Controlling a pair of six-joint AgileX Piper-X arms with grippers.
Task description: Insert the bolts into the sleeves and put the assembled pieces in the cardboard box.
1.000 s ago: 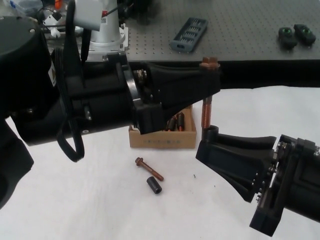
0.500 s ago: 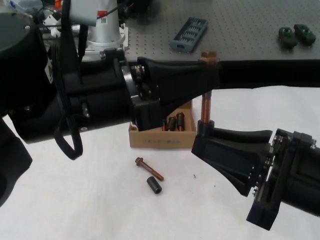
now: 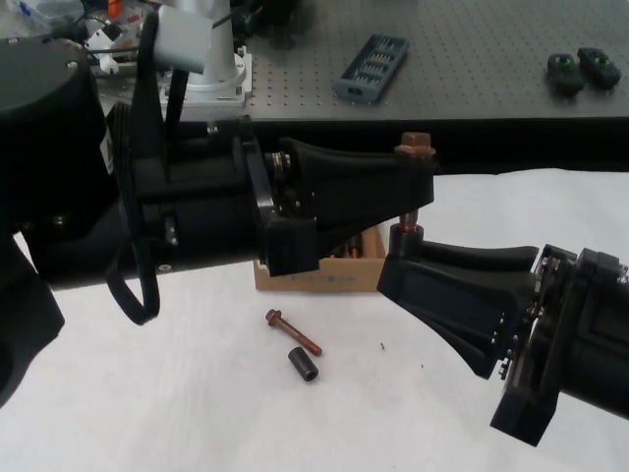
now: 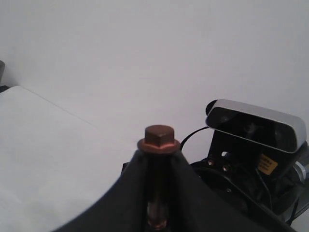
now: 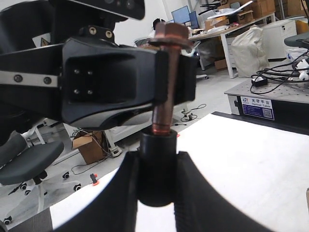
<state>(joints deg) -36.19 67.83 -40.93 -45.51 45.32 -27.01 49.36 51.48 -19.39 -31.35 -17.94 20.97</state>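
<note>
— Where do my two grippers stand?

— Your left gripper [image 3: 418,185] is closed on a copper-coloured bolt [image 4: 158,141]. It pinches the shank just under the hex head, and the bolt stands upright with its head up. Your right gripper [image 5: 157,181] is clamped around a black sleeve [image 5: 157,162], also upright, directly below the bolt.

— Do bolt and sleeve meet?

— Yes. In your right wrist view the bolt's lower end sits at the sleeve's top opening. How far it has gone inside, I cannot tell, as the sleeve wall hides the tip.

— And the rest of the parts?

— The cardboard box [image 3: 295,276] lies on the white cloth [image 3: 147,393] behind and below your grippers, largely covered by the left arm. There may be pieces inside, but too little of it shows for you to count them. A loose bolt [image 3: 292,331] lies flat on the cloth in front of the box, with a loose sleeve [image 3: 304,365] just beside its threaded end, both well apart from your grippers.
</note>
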